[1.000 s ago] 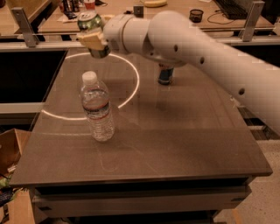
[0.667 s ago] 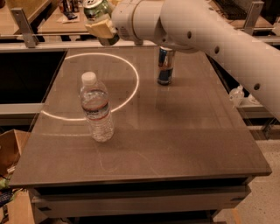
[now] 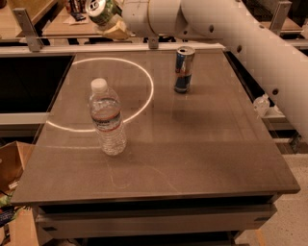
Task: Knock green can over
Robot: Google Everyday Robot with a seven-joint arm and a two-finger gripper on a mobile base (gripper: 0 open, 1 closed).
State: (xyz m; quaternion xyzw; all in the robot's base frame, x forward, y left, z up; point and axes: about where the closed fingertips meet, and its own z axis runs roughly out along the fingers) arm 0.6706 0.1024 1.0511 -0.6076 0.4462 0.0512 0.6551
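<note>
The green can [image 3: 100,10] with a silver top shows at the top left edge of the camera view, beyond the far edge of the table, tilted with its top toward the upper left. My gripper [image 3: 114,30] is right beside and just below it, at the table's far left edge, on the end of the white arm [image 3: 231,33] that reaches in from the right. The can is held in the gripper. Part of the can is cut off by the frame's top edge.
A clear water bottle [image 3: 108,117] with a white cap stands left of centre on the brown table [image 3: 202,153]. A slim blue-and-silver can [image 3: 184,69] stands at the far middle. A bright ring of light [image 3: 144,77] lies on the tabletop. Wooden benches stand behind; a cardboard box [image 3: 12,166] sits lower left.
The gripper and arm have risen and moved toward the far edge, uncovering the blue-and-silver can. The green can now looks tilted at the frame's top.
</note>
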